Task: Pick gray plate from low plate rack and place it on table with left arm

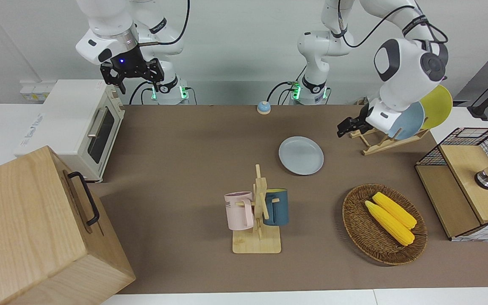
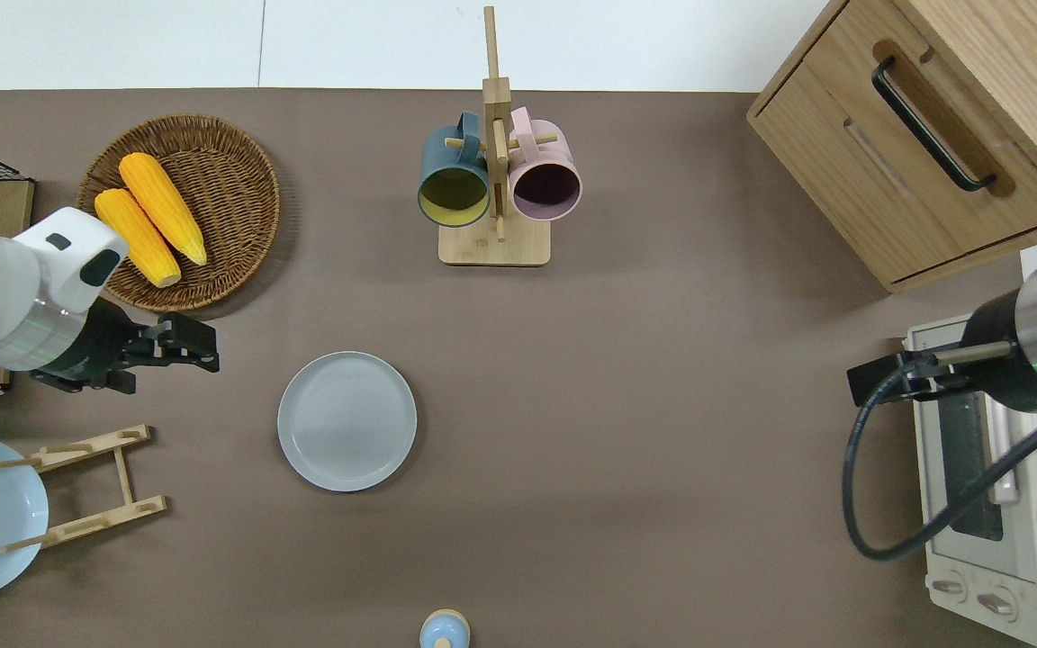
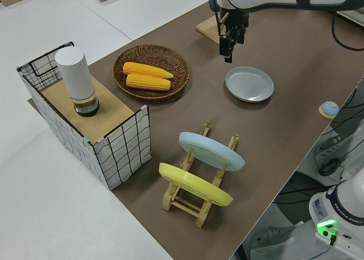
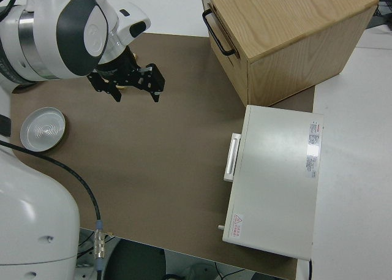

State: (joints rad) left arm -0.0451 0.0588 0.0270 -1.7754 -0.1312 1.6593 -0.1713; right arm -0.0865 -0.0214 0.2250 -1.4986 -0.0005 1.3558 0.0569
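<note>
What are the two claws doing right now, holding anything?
Left gripper: jaws open, holding nothing; the gray plate lies flat on the table, apart from it.
Right gripper: parked, jaws open, empty.

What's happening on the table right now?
The gray plate lies flat on the table, out of the low plate rack, which holds the blue plate and yellow plate. The left gripper is empty, up in the air, clear of the plate. The right arm is parked.
</note>
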